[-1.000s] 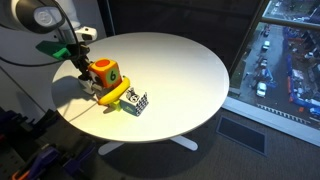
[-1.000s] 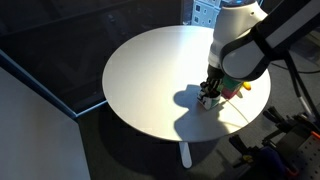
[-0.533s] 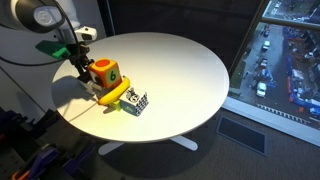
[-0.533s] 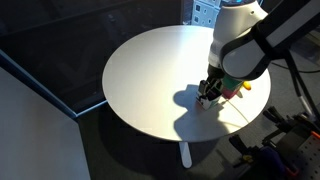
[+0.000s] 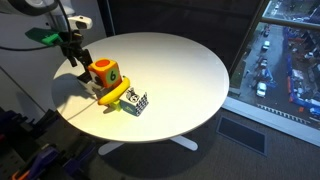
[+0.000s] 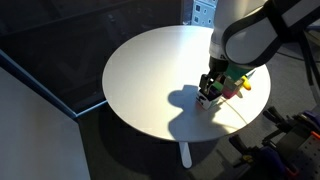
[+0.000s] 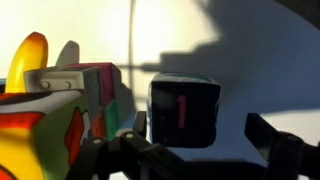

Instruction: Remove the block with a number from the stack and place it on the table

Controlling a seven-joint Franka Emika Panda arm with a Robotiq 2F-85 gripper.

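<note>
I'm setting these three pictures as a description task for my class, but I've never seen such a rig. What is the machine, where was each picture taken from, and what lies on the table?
The machine is a single robot arm ending in a two-fingered pincer. Two pictures come from cameras standing away from the robot; the third comes from a camera on its wrist, looking out between the pincer's fingers. On the round white tabletop stands a small stack: an orange cube with a green face and a yellow curved piece at its foot. Beside it lies a black-and-white patterned cube. The wrist view shows a dark cube face with a red 1. The fingers stand apart: the pincer looks open, holding nothing.
</note>
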